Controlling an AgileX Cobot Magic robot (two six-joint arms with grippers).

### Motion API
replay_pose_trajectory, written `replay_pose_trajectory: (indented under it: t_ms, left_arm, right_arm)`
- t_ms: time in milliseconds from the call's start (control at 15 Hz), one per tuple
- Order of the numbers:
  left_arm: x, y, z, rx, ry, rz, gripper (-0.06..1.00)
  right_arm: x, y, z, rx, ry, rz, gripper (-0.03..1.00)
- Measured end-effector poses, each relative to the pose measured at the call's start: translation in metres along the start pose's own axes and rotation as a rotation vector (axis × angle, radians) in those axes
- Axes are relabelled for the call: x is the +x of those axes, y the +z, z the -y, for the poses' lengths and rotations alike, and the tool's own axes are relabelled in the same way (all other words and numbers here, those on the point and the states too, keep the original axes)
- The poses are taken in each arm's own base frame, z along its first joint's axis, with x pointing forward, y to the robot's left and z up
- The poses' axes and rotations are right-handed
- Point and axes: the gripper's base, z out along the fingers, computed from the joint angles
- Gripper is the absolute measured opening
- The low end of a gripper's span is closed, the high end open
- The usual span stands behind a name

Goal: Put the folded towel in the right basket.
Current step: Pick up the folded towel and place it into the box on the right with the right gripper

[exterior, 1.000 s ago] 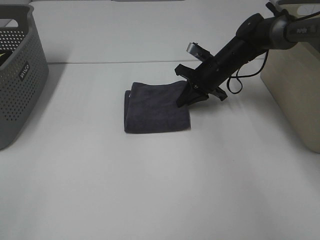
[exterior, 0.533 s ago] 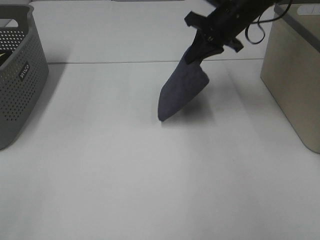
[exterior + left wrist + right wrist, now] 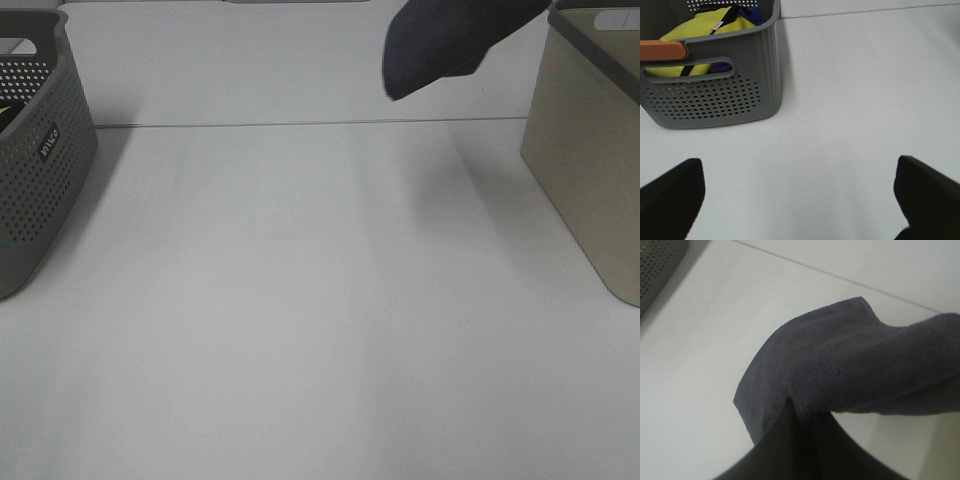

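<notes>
Table (image 3: 300,300); wrist-only: towel (image 3: 850,355) in right hand (image 3: 802,422)

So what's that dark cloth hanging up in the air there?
It is a towel, dark grey-blue with a soft, looped terry look. It is folded in layers, its edges stacked. It hangs clear of the table, high at the back, just left of the beige basket in the high view, one corner drooping. Only the right gripper touches it, pinching a fold.

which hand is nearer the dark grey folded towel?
Right. The right hand is clamped on the dark grey folded towel, held up near the beige basket. The left hand is open by the grey perforated basket on the opposite side, towel not in its view.
</notes>
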Motion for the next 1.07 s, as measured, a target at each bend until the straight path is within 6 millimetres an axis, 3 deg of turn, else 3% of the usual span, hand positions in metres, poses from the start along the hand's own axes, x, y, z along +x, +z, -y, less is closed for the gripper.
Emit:
replay_pose_trajectory:
  t_ms: [67, 200, 333, 533, 667, 933, 1067]
  left_arm:
    - [0.000, 0.000, 0.000, 0.000, 0.000, 0.000, 0.98]
    - [0.000, 0.000, 0.000, 0.000, 0.000, 0.000, 0.98]
    - [0.000, 0.000, 0.000, 0.000, 0.000, 0.000, 0.98]
    - [0.000, 0.000, 0.000, 0.000, 0.000, 0.000, 0.98]
    - [0.000, 0.000, 0.000, 0.000, 0.000, 0.000, 0.98]
    - [0.000, 0.000, 0.000, 0.000, 0.000, 0.000, 0.98]
    - [0.000, 0.000, 0.000, 0.000, 0.000, 0.000, 0.98]
  right_arm:
    - [0.001, -0.022, 0.011, 0.056, 0.028, 0.036, 0.03]
    - [0.013, -0.061, 0.055, 0.170, 0.144, 0.092, 0.03]
    - [0.030, -0.079, 0.097, 0.256, 0.248, 0.082, 0.03]
    - [0.052, -0.095, 0.139, 0.344, 0.393, 0.079, 0.03]
    - [0.064, -0.079, 0.156, 0.353, 0.439, 0.019, 0.03]
    - [0.089, -0.015, 0.183, 0.302, 0.506, -0.146, 0.06]
    - [0.093, -0.003, 0.189, 0.294, 0.521, -0.168, 0.28]
